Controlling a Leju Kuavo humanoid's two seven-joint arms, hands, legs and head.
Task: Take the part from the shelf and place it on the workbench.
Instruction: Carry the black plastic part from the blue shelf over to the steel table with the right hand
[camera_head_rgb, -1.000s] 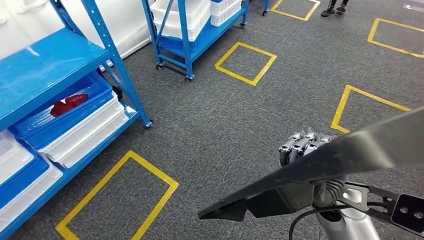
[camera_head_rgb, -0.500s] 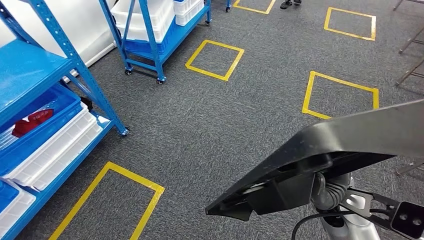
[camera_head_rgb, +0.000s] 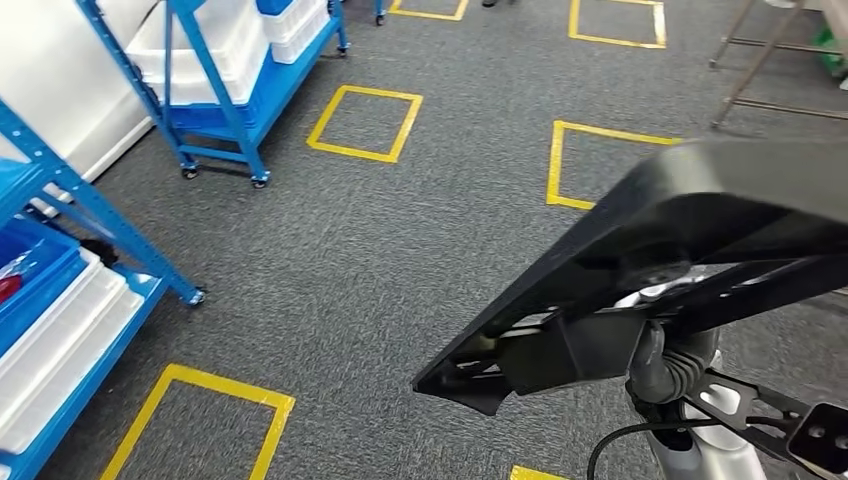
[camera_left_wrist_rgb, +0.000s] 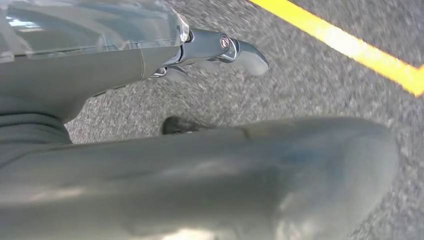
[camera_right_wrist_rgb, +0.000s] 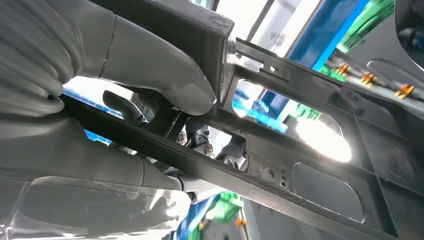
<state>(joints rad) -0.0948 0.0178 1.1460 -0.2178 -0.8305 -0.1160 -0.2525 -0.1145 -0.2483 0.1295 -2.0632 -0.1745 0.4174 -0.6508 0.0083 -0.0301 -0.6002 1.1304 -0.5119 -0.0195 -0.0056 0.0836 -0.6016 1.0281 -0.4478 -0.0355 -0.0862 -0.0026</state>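
Note:
The part (camera_head_rgb: 700, 220) is a long black plastic panel with ribs and cut-outs on its underside. It crosses the right half of the head view, tilted, its low end (camera_head_rgb: 460, 385) pointing left above the floor. My right hand (camera_right_wrist_rgb: 150, 75) grips the part's frame (camera_right_wrist_rgb: 310, 165): the thick thumb presses on one face and the fingers (camera_right_wrist_rgb: 210, 145) curl behind a bar. In the head view the part hides that hand, and the ribbed wrist (camera_head_rgb: 668, 368) shows below it. My left hand (camera_left_wrist_rgb: 220, 47) hangs over the carpet and holds nothing, its fingers stretched out.
A blue shelf (camera_head_rgb: 110, 240) with white and blue bins (camera_head_rgb: 50, 330) stands at the left. A wheeled blue rack (camera_head_rgb: 215, 90) is further back. Yellow tape squares (camera_head_rgb: 365, 122) mark the grey carpet. Metal stand legs (camera_head_rgb: 760, 60) are at the top right.
The whole picture has shifted left as the camera turned right, away from the shelf. The part now sits higher and larger in view and covers my right hand's fingers.

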